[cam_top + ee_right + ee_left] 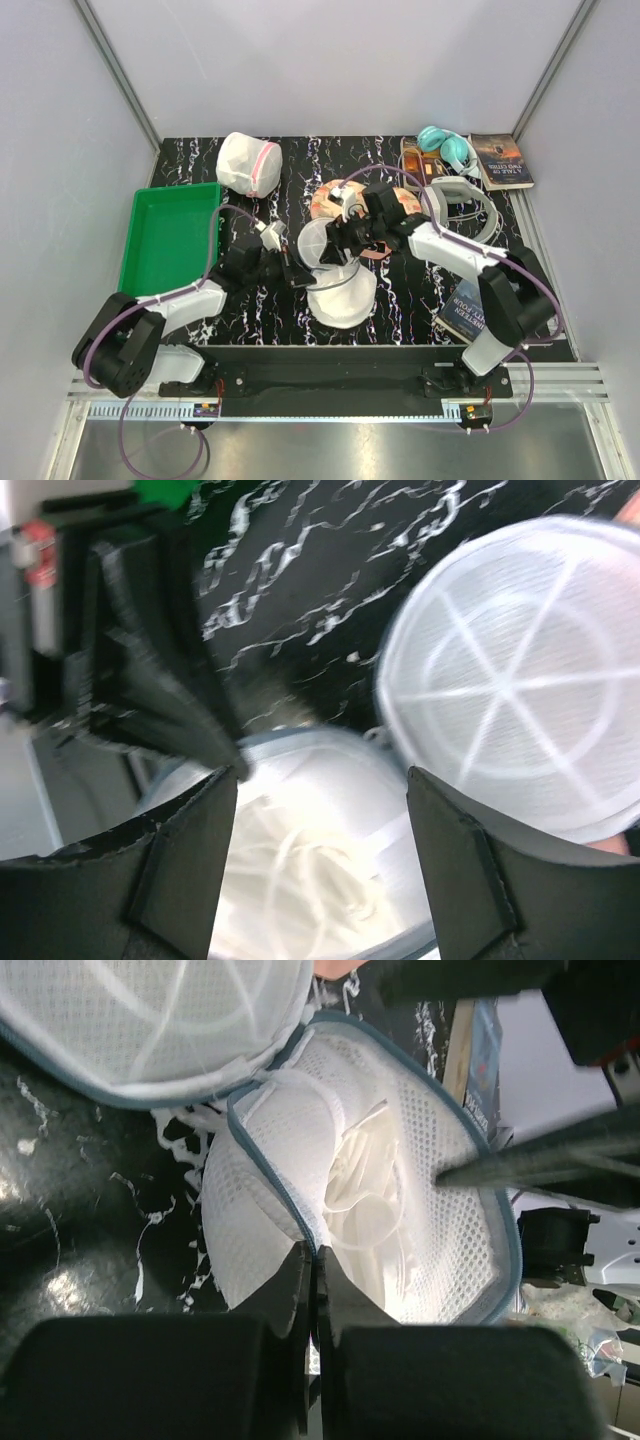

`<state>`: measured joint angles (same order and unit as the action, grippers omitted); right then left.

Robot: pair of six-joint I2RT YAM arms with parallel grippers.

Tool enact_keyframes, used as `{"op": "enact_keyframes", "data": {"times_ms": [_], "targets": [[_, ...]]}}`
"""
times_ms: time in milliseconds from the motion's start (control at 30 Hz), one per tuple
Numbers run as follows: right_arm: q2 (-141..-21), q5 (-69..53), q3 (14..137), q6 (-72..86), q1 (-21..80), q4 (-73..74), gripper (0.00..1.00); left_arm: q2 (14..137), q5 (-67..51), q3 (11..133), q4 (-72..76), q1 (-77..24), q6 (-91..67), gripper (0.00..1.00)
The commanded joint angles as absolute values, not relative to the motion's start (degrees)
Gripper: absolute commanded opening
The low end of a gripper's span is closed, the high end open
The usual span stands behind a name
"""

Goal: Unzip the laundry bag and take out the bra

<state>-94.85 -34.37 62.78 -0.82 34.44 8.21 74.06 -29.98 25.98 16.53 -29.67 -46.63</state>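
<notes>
The laundry bag (pixel 343 298) lies unzipped in the middle of the table, its round mesh lid (pixel 322 243) folded back. Inside the lower half shows the bra (pixel 365 1200), white fabric with thin straps. My left gripper (pixel 315 1252) is shut on the grey zip rim of the lower half, at its near edge. My right gripper (pixel 320 775) hangs open just above the bag's mouth, the bra (pixel 310 860) between and below its fingers and the lid (pixel 520 680) to their right. In the top view, the right gripper (pixel 342 238) meets the left gripper (pixel 296 272) over the bag.
A green tray (pixel 170 240) stands at the left. A white mesh pouch with pink trim (pixel 248 163) sits behind it. A floral two-cup item (pixel 335 200) lies behind the bag. Teal headphones (pixel 447 147), books (pixel 500 160) and a white band (pixel 468 198) crowd the back right; another book (pixel 460 310) lies front right.
</notes>
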Motion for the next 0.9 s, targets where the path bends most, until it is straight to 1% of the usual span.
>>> {"op": "enact_keyframes", "data": {"times_ms": [0, 167, 300, 400, 500, 600, 767, 867], "targets": [[-88.34, -39.28, 59.60, 5.53, 34.45, 7.38, 0.75, 76.02, -31.47, 27.94, 27.40, -29.53, -45.89, 0.00], [-87.71, -43.06, 56.96, 6.59, 34.80, 10.37, 0.74, 78.31, -30.24, 29.97, 33.83, -29.53, -43.33, 0.00], [-88.16, -42.72, 55.29, 6.77, 35.07, 12.74, 0.72, 78.49, -27.08, 30.94, 39.18, -29.53, -40.53, 0.00], [-86.15, -40.97, 53.62, 7.03, 35.51, 14.76, 0.71, 77.96, -23.75, 30.50, 41.65, -29.53, -38.07, 0.00], [-84.47, -39.21, 51.86, 7.38, 36.30, 15.82, 0.72, 77.08, -19.97, 28.05, 46.22, -29.53, -36.04, 0.00], [-83.58, -36.75, 49.84, 8.43, 37.09, 16.17, 0.72, 76.73, -18.64, 24.88, 50.97, -29.53, -35.42, 0.00], [-85.08, -33.67, 48.16, 9.93, 37.44, 16.08, 0.71, 77.96, -20.38, 19.61, 55.54, -29.79, -35.25, 0.00], [-82.80, -30.42, 48.43, 11.60, 37.44, 15.73, 0.72, 78.14, -22.31, 17.15, 56.69, -29.88, -33.23, 0.00]]}}
